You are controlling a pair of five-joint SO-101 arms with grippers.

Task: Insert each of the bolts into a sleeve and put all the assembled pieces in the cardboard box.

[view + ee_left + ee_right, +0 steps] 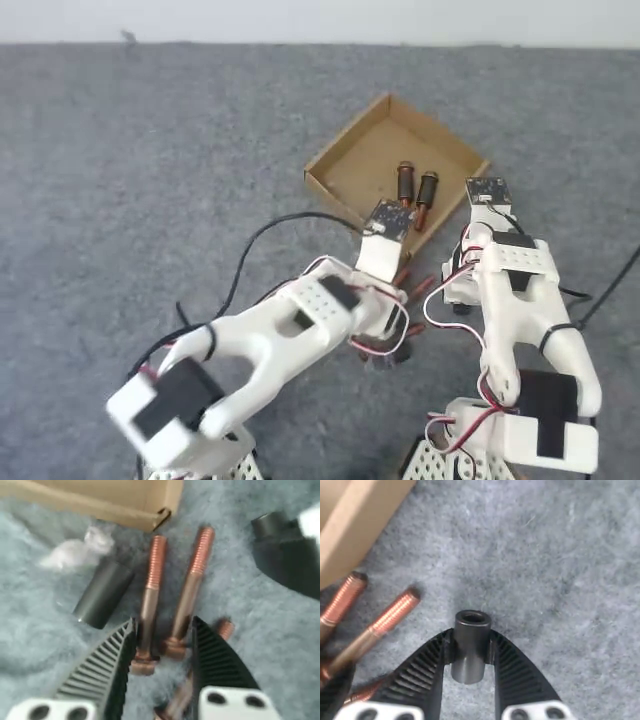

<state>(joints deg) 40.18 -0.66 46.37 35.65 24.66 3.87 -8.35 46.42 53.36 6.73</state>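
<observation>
Roughly two pieces are done, by my reading, and at least three are left. At the left, the left gripper (162, 625) hangs low over the grey carpet (150, 150). Its jaws are spread and straddle the head ends of two bolts (150, 590), which lie side by side with their threads pointing toward the box; neither is pinched. A third bolt (226, 628) lies just beside them, partly hidden behind one finger. A loose sleeve (102, 592) rests on its side close to these bolts, near a corner of the box, with a tuft of pale fluff (75, 550) beside it.

Farther back and to the right, the cardboard box (365, 165) holds two assembled pieces (405, 182), lying next to each other toward its near-right wall (these I count as finished).

At the right, the right gripper (470, 635) is pressed onto a dark held sleeve (469, 662). The sleeve's open bore faces the wrist camera, and it sits just right of the loose bolts and near the box.

What remains, as I judge it:
- Pick one bolt from the pair.
- Thread it into the held sleeve.
- Drop that piece in the box.
- Repeat for the other bolts.

I count two free sleeves for three bolts.
</observation>
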